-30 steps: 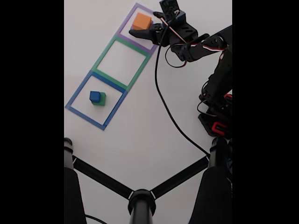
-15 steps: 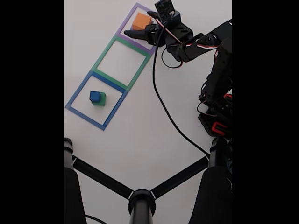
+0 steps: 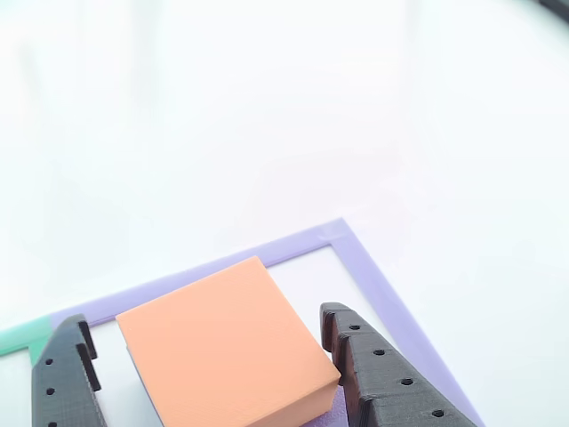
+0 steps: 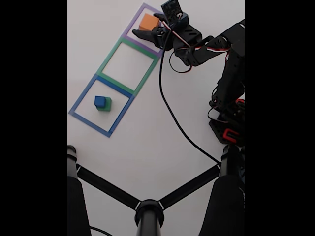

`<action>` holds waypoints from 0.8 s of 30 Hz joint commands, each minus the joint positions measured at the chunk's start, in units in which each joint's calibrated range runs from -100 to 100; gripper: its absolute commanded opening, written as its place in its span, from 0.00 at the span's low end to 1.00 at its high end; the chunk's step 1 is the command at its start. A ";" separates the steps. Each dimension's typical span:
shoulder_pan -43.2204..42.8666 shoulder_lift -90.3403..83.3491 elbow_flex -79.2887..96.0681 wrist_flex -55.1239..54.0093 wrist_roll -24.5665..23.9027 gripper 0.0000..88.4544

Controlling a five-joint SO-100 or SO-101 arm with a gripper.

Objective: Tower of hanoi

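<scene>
In the other view, an orange block [image 3: 227, 342] lies inside the purple tape square [image 3: 373, 276]. A sliver of the purple block [image 3: 332, 414] shows under its near corner. My gripper [image 3: 203, 318] is open, with one black finger [image 3: 62, 382] to the left of the orange block and one to its right. In the fixed view the gripper [image 4: 146, 25] straddles the orange block [image 4: 147, 21] at the top. The small blue block [image 4: 100, 101] sits on the green block [image 4: 107, 104] in the blue tape square.
The green tape square [image 4: 129, 61] between the other two squares holds nothing. A black cable [image 4: 172, 113] trails across the white table from the arm. The arm's base [image 4: 229, 123] is at the right, and black stand legs [image 4: 147, 206] cross the bottom.
The gripper has moved slightly left at the purple tape square, and its fingers now sit on either side of the orange block. The blocks have not moved.
</scene>
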 commanded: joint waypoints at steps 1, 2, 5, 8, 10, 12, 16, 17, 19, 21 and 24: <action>-0.39 -0.59 -1.48 -1.37 0.00 0.26; -0.31 -0.59 -1.39 -1.37 0.00 0.24; -0.24 -0.59 -1.21 -1.37 0.00 0.22; -0.16 -0.75 -0.84 -1.37 0.00 0.19; -0.08 -0.83 -0.48 -1.37 0.00 0.17; 0.07 -0.91 -0.12 -1.37 0.00 0.15; 0.15 -1.47 0.52 -1.37 0.00 0.13; 0.15 -1.71 0.70 -1.37 0.00 0.13; 0.22 -2.67 1.16 -0.88 0.00 0.13; 0.22 -4.75 1.79 0.41 0.00 0.13; 0.22 -10.52 2.43 6.32 0.00 0.13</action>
